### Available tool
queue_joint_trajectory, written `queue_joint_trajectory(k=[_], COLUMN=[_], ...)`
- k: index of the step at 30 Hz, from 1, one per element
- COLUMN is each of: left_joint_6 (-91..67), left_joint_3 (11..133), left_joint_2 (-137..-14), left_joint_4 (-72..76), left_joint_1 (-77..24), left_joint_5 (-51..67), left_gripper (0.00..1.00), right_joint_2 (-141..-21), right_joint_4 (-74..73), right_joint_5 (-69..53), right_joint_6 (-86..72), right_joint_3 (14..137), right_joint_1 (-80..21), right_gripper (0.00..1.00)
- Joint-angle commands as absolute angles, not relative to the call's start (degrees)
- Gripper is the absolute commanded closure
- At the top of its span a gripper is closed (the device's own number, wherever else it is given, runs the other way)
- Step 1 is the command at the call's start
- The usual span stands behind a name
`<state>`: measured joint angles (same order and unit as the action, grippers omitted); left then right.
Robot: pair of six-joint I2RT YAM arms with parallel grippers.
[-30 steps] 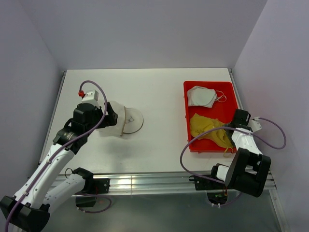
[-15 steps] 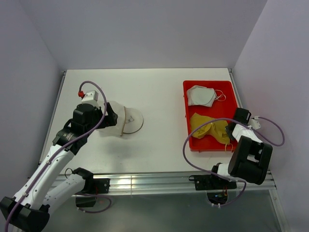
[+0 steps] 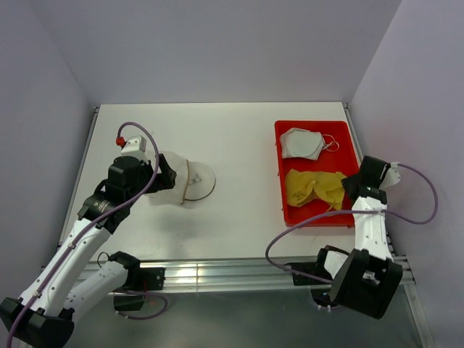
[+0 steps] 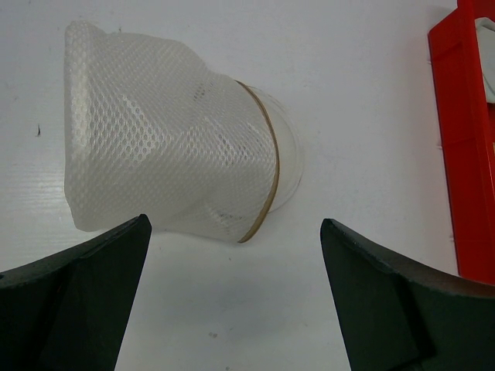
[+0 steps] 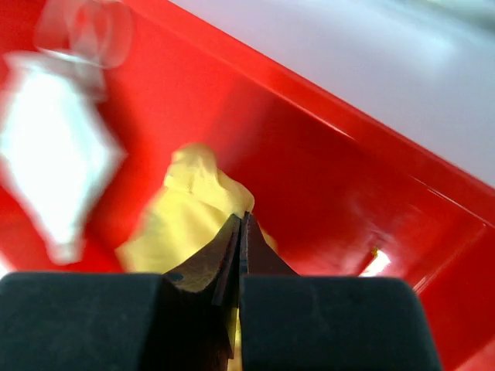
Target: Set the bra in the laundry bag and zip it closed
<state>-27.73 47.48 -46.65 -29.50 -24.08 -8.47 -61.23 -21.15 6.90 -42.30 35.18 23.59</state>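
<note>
The mustard-yellow bra [image 3: 312, 187] lies bunched in the red tray [image 3: 317, 218]. My right gripper [image 3: 354, 190] sits at the bra's right end. In the right wrist view its fingers [image 5: 243, 224] are pressed together, with yellow fabric of the bra [image 5: 186, 224] caught between them. The white mesh laundry bag [image 3: 190, 180] lies on its side left of centre, its tan-rimmed round face turned right. My left gripper [image 3: 164, 178] hovers over the bag's mesh body, jaws wide open. In the left wrist view the laundry bag [image 4: 170, 147] lies just beyond my left gripper [image 4: 234, 232], untouched.
A white-grey bra [image 3: 303, 143] with thin straps occupies the far half of the red tray, blurred in the right wrist view [image 5: 54, 154]. The tray's red wall [image 5: 348, 178] rises close behind the right fingers. The tray edge [image 4: 464, 154] shows right of the bag.
My right gripper has shut on the yellow bra, whose fabric has bunched toward it. The right arm has shifted its pose at the tray's right side. The left arm and the bag have not moved.
</note>
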Motion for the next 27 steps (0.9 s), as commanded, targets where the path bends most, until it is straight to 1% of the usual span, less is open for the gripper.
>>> queue_joint_trajectory(k=[1,7,12,17,21,27], left_joint_6=[-27.6,-27.5,-27.5,-27.6,-27.4,-27.5], left_joint_3=[47.6,47.7,47.7,47.6,47.7,47.7], left_joint_2=[-46.1,-46.0,-45.6,-45.2,-44.9,-44.6], left_joint_4=[-28.5,-28.6,-28.6,-28.7,-28.7,-28.8], left_joint_1=[-24.3,-24.2,-24.3,-24.3,-24.3,-24.3], left_joint_5=[-9.2,-9.5,-9.4,-9.5,-9.6,-9.4], left_gripper=[0.01,0.01,0.01,0.01,0.01,0.01], right_joint_2=[-54.8,-51.2,-50.4,-53.1,-56.7,-62.5], right_joint_4=[-25.8,-30.8,-31.6,-32.5,-34.3,-36.1], right_joint_5=[6.2,3.3,4.5,9.0,14.8,17.0], right_joint_6=[-39.9,-38.6,-40.0,-41.5,-42.5,-42.9], right_joint_3=[43.1,52.5,57.8,64.9,73.5,86.3], right_joint_1=[23.2,21.6,17.9,9.9,2.5,-5.7], right_gripper=[1.0,1.0,1.0,1.0,1.0,1.0])
